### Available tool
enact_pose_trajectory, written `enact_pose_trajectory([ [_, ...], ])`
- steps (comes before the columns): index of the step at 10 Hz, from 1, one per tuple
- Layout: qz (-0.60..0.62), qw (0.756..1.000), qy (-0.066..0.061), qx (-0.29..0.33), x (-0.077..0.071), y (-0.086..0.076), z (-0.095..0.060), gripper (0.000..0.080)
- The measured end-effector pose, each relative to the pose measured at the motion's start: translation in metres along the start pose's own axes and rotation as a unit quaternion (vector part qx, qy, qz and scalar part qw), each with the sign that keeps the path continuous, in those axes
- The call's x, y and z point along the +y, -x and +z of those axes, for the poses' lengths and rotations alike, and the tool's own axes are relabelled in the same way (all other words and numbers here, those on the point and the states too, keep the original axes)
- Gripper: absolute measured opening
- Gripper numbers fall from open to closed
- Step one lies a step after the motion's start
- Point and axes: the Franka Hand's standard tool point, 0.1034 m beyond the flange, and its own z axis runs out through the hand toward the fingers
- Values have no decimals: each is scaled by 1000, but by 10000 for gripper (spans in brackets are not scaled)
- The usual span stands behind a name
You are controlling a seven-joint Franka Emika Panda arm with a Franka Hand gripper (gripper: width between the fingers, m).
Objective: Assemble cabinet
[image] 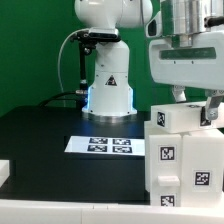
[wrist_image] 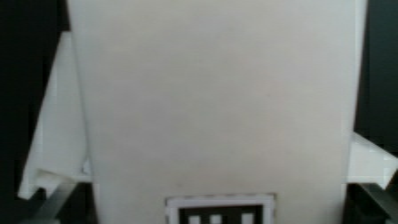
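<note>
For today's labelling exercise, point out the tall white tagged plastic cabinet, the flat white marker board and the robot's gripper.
tall white tagged plastic cabinet (image: 180,160): exterior view, front face.
flat white marker board (image: 105,145): exterior view, printed top.
gripper (image: 192,108): exterior view, between the fingertips.

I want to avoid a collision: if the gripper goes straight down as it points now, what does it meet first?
Most likely the cabinet itself: the gripper already sits at its top block, and the wrist view is filled by its white panel.
</note>
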Motion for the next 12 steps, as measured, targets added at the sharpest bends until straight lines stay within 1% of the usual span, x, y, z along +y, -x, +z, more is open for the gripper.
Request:
enact_pose_trajectory([
  [2,147,989,-7,-10,-3,8,2,557],
  [3,209,978,-13,-12,-6,13,2,557],
  [4,298,954,-33,-14,-12,19,1,557],
  [5,332,942,-49,-17,-17,25,1,557],
  [6,330,942,-59,-23,-18,29,2,557],
  [7,348,935,-66,-28,-19,31,2,557],
  [8,355,932,-68,-33,-19,31,2,557],
  [9,351,934,-63,-34,-18,31,2,557],
  [11,339,938,-65,-36,-18,32,3,557],
  [12,339,938,-65,-35,-18,32,3,624],
])
